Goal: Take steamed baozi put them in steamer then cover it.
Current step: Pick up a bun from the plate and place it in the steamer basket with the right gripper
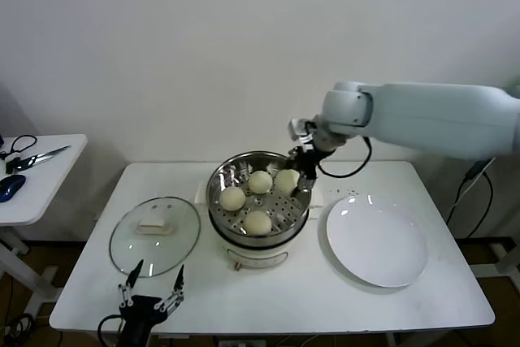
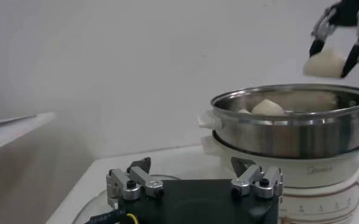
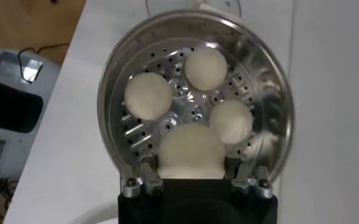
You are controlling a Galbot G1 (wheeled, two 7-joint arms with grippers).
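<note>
A: Baozi — where are they?
B: Three lie on the perforated tray inside the steamer (image 1: pixel 258 205): one (image 1: pixel 232 198) on the robot's left side, one (image 1: pixel 260 182) toward the wall, one (image 1: pixel 258 223) nearest the robot. The fourth baozi (image 1: pixel 287 180) is clamped in the right gripper (image 1: pixel 299 170).

A: Is that fourth one touching the tray?
B: No. From the left wrist view it hangs above the steel rim, clear of the pot, pinched between the two dark fingers (image 2: pixel 353 58). The right wrist view looks straight down past it: the held bun fills the space between the jaws, with the other three spread over the tray beneath it.

A: So the right gripper is closed on it?
B: Yes, closed on the bun from both sides. It sits over the far right part of the steamer, its pale arm reaching in from the robot's right.

A: And the left gripper?
B: The left gripper (image 1: pixel 152 288) is held well above the near edge of the surface (image 1: pixel 284 298), its fingers spread wide, holding nothing. It is just in front of the cover (image 1: pixel 155 235), apart from it.

A: Where is the cover?
B: Flat on the surface to the left of the steamer, handle up. A white plate (image 1: pixel 377 240) lies to the steamer's right, bare.

A: Anything else?
B: A small side table (image 1: pixel 32 193) at the far left carries scissors (image 1: pixel 36 157) and a blue object I cannot identify.
</note>
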